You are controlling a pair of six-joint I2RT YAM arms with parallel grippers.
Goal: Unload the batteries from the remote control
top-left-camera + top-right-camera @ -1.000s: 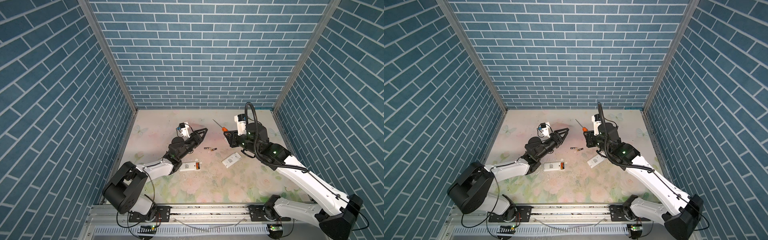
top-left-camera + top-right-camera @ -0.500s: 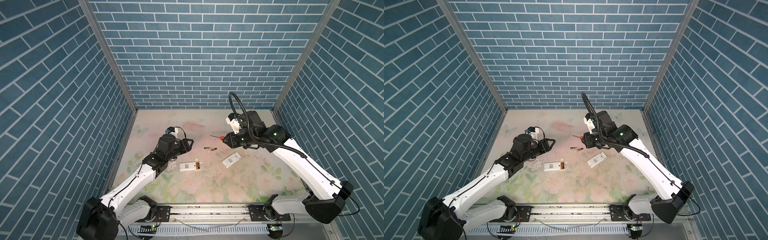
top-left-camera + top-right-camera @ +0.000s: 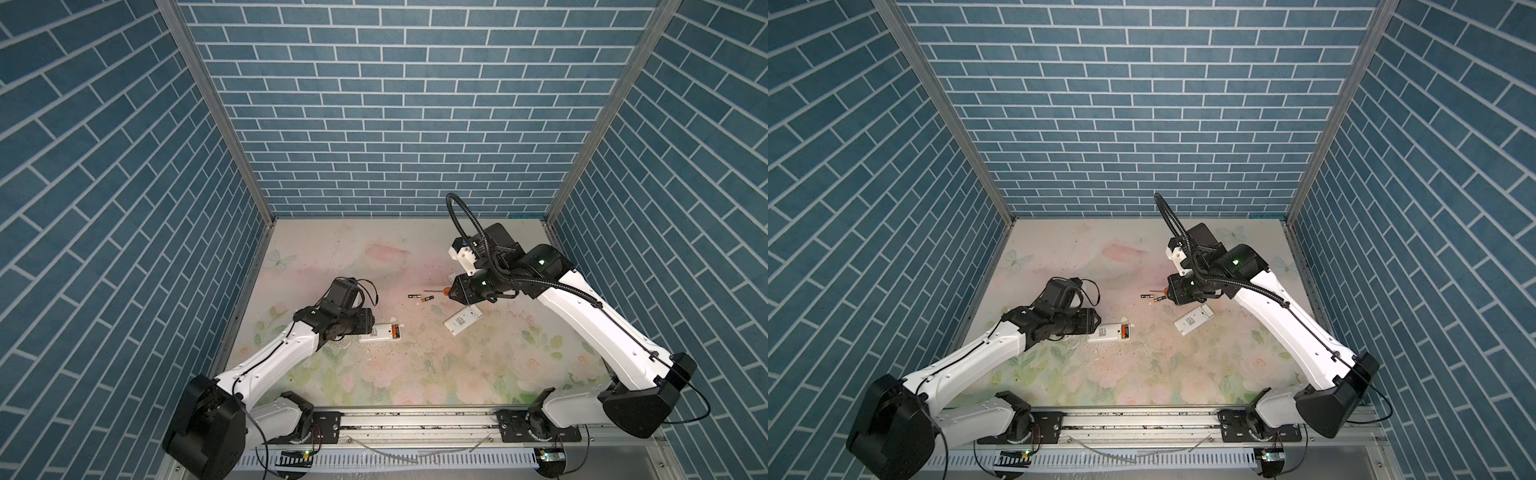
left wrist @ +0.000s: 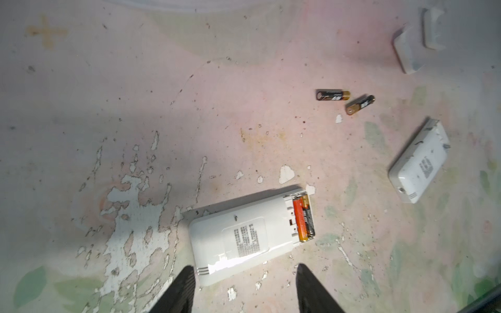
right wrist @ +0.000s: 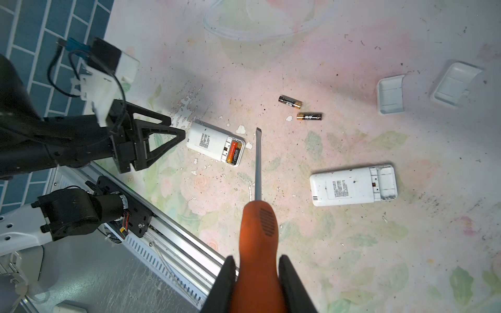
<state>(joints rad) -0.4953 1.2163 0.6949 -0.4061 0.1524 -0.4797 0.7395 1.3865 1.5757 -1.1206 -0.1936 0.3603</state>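
- Gripping the orange handle of the screwdriver (image 5: 259, 230) in the right gripper (image 5: 257, 260), jaws narrow around it. Plain only in the right wrist view; both top views give just the handle end and thin shaft poking out from under the wrist.
- Reveals in the right wrist view the emptied bay of the far remote (image 5: 352, 187) and two loose covers (image 5: 390, 94) lying hollow side up; leaves those covers blurred in a corner of the left wrist view.
- Shows in the left wrist view an orange battery (image 4: 299, 219) and a black battery (image 4: 309, 219) side by side in the open bay of the near remote (image 4: 244, 230); shrinks them to an orange speck in both top views.
- Has brought the left gripper (image 4: 245, 268) down since a second ago, from raised over mid-table to lower over the near remote's closed end. Has swung the screwdriver tip from the back wall round toward the loose batteries (image 5: 290, 101). Has left remotes and loose batteries where they lay.
- Holds the left jaws well apart, gripping nothing, fingertips above that closed end, clear of it and not touching. Puts the seated batteries at the remote's opposite end from the fingertips, and the loose pair further on, bare on the table (image 5: 352, 257).
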